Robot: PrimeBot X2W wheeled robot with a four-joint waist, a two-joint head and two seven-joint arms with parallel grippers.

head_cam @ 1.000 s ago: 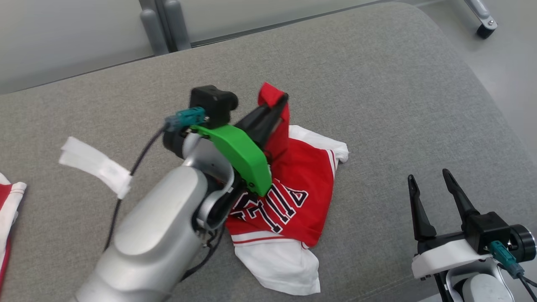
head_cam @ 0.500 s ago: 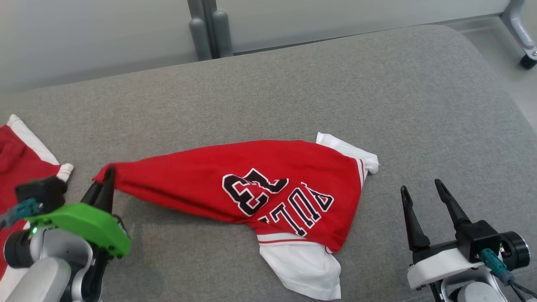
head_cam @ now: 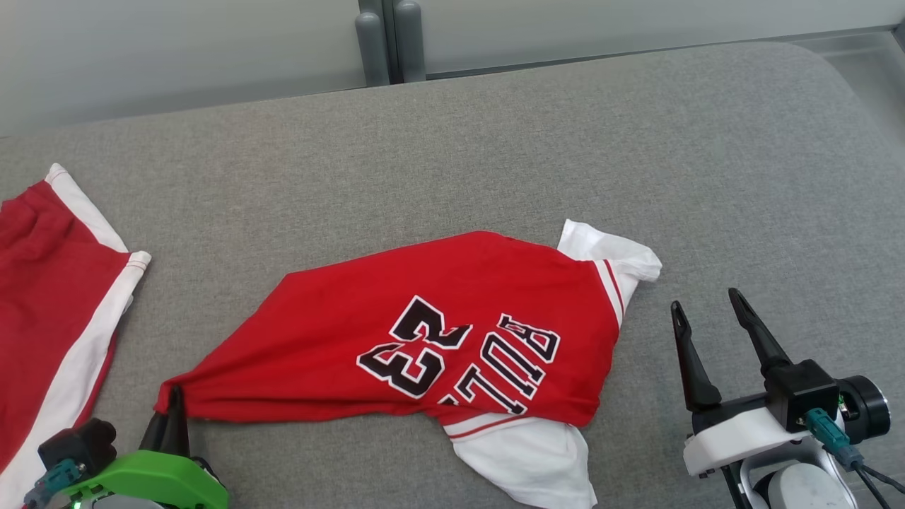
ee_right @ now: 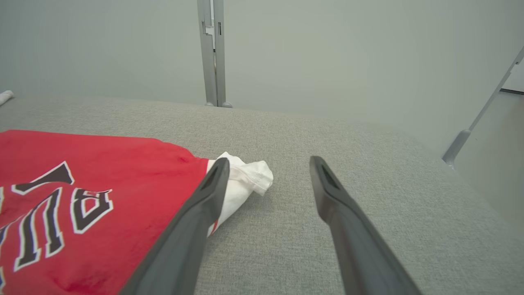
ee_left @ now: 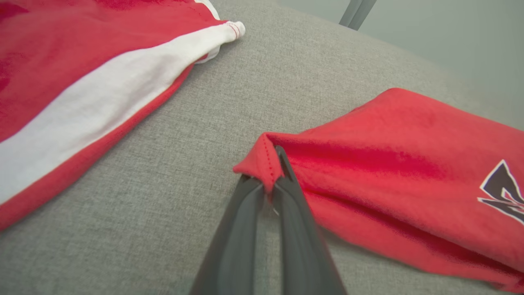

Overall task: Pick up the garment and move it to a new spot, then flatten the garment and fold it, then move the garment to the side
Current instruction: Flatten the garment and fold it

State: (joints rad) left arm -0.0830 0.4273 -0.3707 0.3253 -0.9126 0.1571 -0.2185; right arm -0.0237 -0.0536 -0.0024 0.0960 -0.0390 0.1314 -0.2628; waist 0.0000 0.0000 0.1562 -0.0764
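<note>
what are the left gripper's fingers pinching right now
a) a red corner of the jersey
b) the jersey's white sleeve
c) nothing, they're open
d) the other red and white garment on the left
a, since in the left wrist view the fingers of the left gripper are shut on a bunched red corner of the jersey.

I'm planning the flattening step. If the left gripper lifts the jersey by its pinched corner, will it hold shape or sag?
Probably sags: the jersey draws into creases toward the left gripper shut on its corner, so it looks floppy. Likely light, since a narrow pinch holds it taut. It may drag on the woven cushion, and the white sleeve lies bunched.
</note>
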